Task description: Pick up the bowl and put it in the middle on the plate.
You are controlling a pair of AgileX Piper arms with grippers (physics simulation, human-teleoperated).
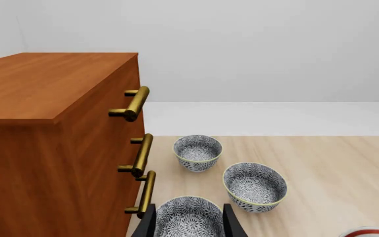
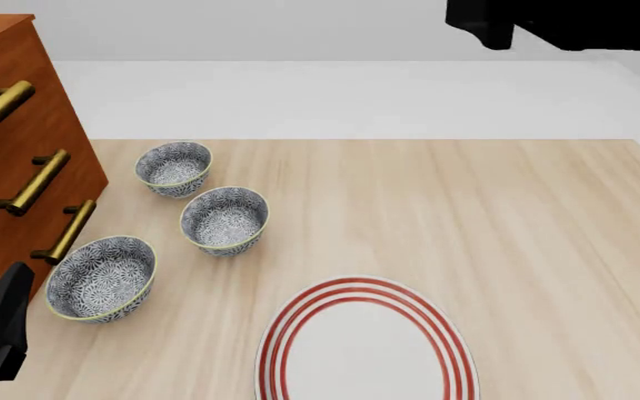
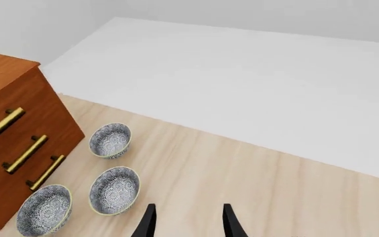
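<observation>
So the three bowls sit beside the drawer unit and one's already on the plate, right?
Not quite. All three bowls are on the table beside the drawer unit, but the plate holds nothing, as the front view shows.

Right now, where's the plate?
In the front view the plate lies at the near edge of the table, about centre, right of the nearest bowl; its near part is cut off.

No writing, label, brand, number or sign can be read in any view. The bowls (image 2: 102, 277) carry only a floral pattern. The plate (image 2: 366, 343) carries only red rings.
</observation>
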